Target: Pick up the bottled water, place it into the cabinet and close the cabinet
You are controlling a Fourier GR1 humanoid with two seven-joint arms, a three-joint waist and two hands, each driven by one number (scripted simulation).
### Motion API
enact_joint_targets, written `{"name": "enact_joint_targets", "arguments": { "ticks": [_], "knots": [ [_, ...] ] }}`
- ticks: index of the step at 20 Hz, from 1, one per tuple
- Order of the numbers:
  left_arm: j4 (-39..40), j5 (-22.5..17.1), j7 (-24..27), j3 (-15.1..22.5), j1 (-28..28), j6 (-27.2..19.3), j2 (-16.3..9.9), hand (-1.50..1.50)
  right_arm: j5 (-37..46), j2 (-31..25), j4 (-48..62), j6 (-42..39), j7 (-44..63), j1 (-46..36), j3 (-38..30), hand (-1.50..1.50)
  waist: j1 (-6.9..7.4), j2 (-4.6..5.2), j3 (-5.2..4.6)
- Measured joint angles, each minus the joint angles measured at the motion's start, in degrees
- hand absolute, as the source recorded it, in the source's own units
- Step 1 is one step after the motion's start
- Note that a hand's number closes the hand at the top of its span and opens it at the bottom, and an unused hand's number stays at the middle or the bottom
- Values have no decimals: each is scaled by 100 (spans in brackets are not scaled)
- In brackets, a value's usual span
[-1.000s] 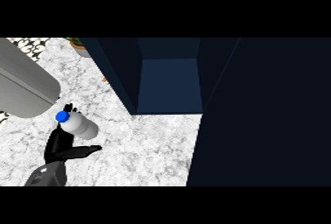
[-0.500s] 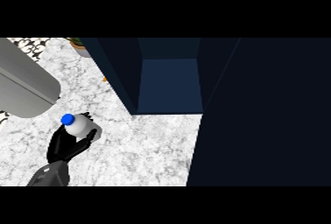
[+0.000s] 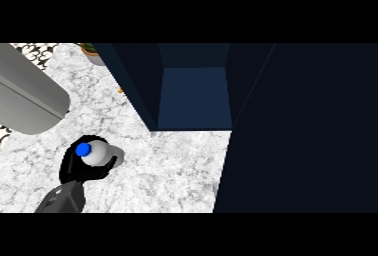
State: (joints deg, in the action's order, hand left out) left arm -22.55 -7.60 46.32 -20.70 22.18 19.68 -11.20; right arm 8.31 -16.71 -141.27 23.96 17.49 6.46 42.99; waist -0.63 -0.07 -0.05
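I've got left hand (image 3: 77,167) curled round bottled water (image 3: 97,152), above desk (image 3: 170,170). Cabinet (image 3: 193,92) open. Left: put btl in, shut door (image 3: 303,130).

A white marbled bench (image 3: 170,170) fills the lower left of the frame; a potted plant (image 3: 92,51) and a small orange thing (image 3: 120,90) sit at upper left

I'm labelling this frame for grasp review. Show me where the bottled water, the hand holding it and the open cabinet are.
bottled water (image 3: 100,152): head view, pale body beside the blue cap.
left hand (image 3: 72,170): head view, black palm beneath the bottle.
cabinet (image 3: 193,97): head view, blue inner floor.
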Motion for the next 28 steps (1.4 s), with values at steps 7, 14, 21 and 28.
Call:
{"name": "enact_joint_targets", "arguments": {
  "ticks": [7,14,21,28],
  "knots": [
    [-858,-198,411,407,-544,-630,727,150,-62,-157,3,-64,-37,-35,-221,-150,63,-45,39],
    [-2153,-707,223,1391,-1425,-1073,1034,150,-90,-135,-1,-49,-57,-25,-213,-150,72,-32,17],
    [-3909,-1079,-730,2269,-2262,-1472,1099,150,-35,-125,-17,97,-26,20,42,-150,63,-30,9],
    [-5321,-1318,-1633,2968,-2565,-2183,1115,150,-25,-78,-21,136,218,-184,1,-150,53,-21,5]
  ]
}}
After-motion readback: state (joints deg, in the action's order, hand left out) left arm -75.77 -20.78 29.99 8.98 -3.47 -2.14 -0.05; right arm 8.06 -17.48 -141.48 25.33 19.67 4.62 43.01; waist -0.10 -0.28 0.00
